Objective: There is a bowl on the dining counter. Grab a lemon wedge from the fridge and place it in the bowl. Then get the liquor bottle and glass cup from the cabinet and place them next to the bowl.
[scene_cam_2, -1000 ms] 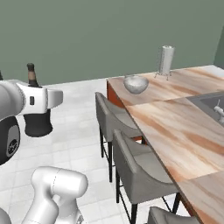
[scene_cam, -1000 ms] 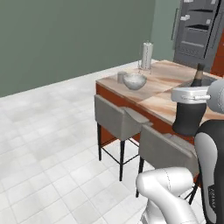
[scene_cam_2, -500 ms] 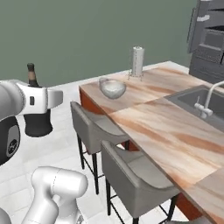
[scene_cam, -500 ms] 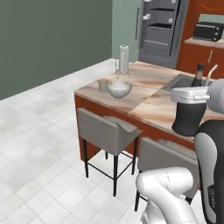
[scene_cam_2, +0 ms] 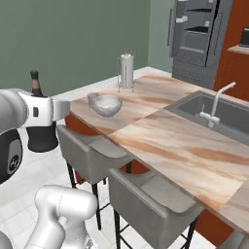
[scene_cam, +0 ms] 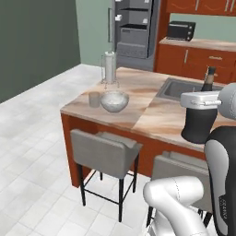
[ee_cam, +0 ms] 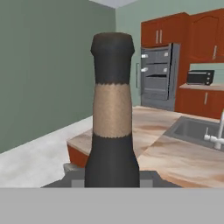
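Holding liquor bottle upright just below its neck, hand clenched on it, arm raised beside surface; bottle neck w/ plain tan band, no readable text; two grey stools tucked along near edge, open floor to the left; bowl near surface corner, glass cup just beside it, paper-towel holder behind; bare wood between bowl and sink; fridge open at back; vs earlier, whole view shifted w/ base, surface nearer, grip unchanged.
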